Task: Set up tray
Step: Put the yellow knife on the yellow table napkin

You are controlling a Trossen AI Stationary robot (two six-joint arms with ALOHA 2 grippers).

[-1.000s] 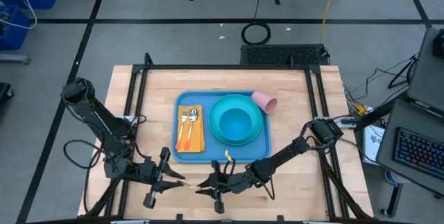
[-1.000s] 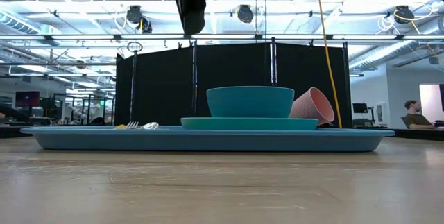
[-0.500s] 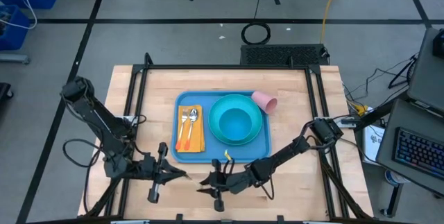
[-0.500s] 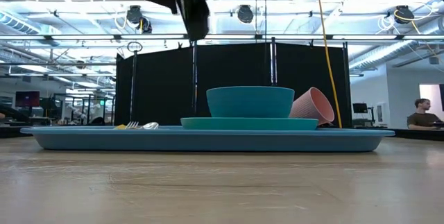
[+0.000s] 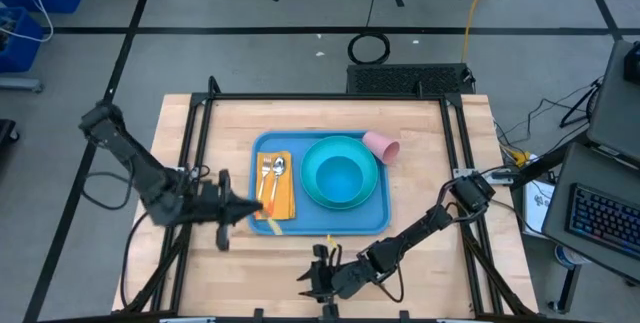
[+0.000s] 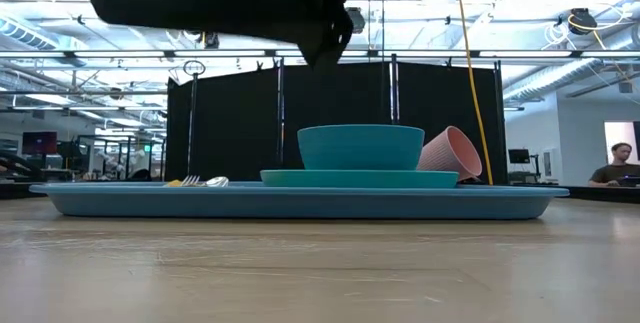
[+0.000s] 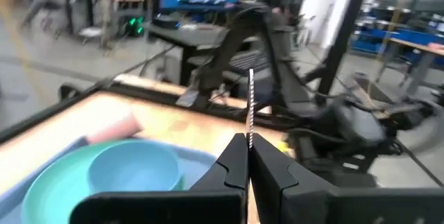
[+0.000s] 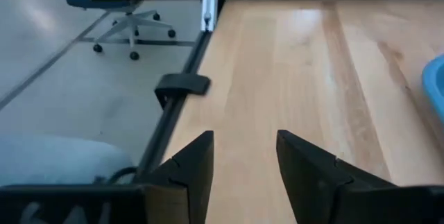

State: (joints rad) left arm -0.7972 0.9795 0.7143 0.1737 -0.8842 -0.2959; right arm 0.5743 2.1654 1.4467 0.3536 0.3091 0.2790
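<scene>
Over tray (image 5: pixel 262 145), left gripper (image 5: pixel 248 206) (knife-clamped)

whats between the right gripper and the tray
Only bare wooden tabletop. In the high view the right gripper sits near the table's front edge, fingers open and empty, and nothing lies on the wood between it and the rim of the tray.

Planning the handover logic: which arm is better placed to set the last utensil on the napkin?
Left. Its pincer is shut on a thin utensil and hovers beside the napkin on the tray. The right pincer is open, empty, near the table's front edge.
</scene>
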